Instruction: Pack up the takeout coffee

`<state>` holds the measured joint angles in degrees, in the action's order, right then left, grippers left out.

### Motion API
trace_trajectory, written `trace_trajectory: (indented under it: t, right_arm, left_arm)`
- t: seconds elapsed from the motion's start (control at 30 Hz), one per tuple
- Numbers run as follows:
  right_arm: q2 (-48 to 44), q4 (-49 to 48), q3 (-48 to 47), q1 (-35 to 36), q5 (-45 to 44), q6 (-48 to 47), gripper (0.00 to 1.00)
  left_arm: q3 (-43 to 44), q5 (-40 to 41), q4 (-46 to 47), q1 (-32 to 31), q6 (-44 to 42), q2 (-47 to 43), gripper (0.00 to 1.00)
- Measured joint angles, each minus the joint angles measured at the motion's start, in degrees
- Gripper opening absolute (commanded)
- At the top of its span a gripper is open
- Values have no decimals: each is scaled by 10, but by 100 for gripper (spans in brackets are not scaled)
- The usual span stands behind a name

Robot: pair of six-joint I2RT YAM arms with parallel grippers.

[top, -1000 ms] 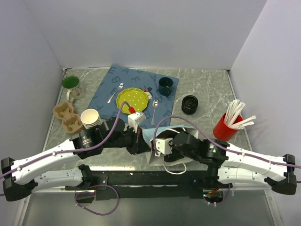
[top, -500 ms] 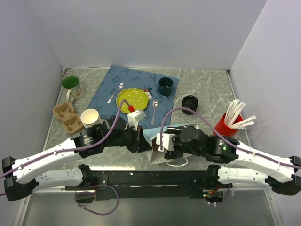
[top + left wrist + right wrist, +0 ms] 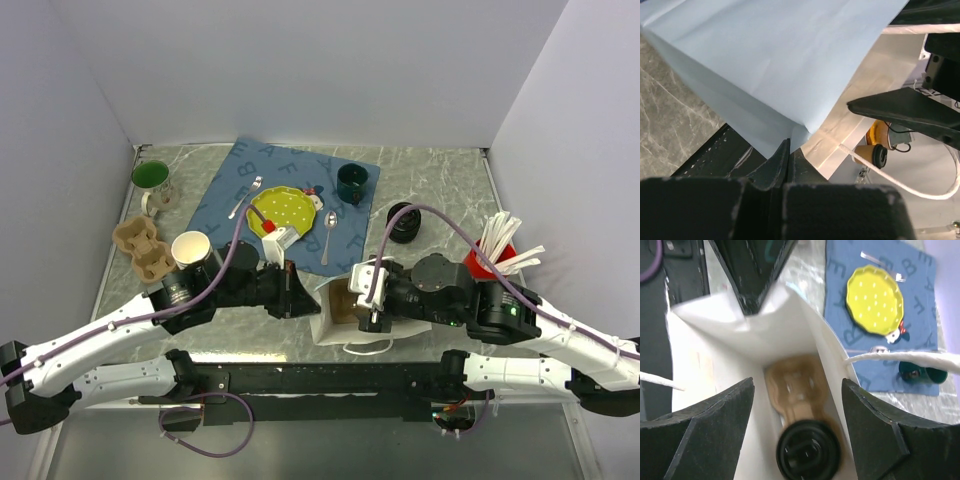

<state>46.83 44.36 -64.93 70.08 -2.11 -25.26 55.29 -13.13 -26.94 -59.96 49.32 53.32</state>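
Black-lidded takeout coffee (image 3: 809,450) sits deep in the white paper bag (image 3: 710,355), on a pulp carrier (image 3: 790,402). Above it the right gripper (image 3: 797,382), spread; left gripper (image 3: 790,146) pinches the bag rim. Best: right lifts straight out, clear of walls and string handle (image 3: 900,359)

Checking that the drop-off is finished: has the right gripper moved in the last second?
Yes. In the top view the right gripper has moved mostly upward, still over the paper bag.
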Motion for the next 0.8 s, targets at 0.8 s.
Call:
trace_trajectory:
  t: [0.8]
  right_arm:
    - [-16, -27, 35, 0, 27, 50, 59]
  left_arm:
    - [43, -21, -56, 16, 16, 21, 1]
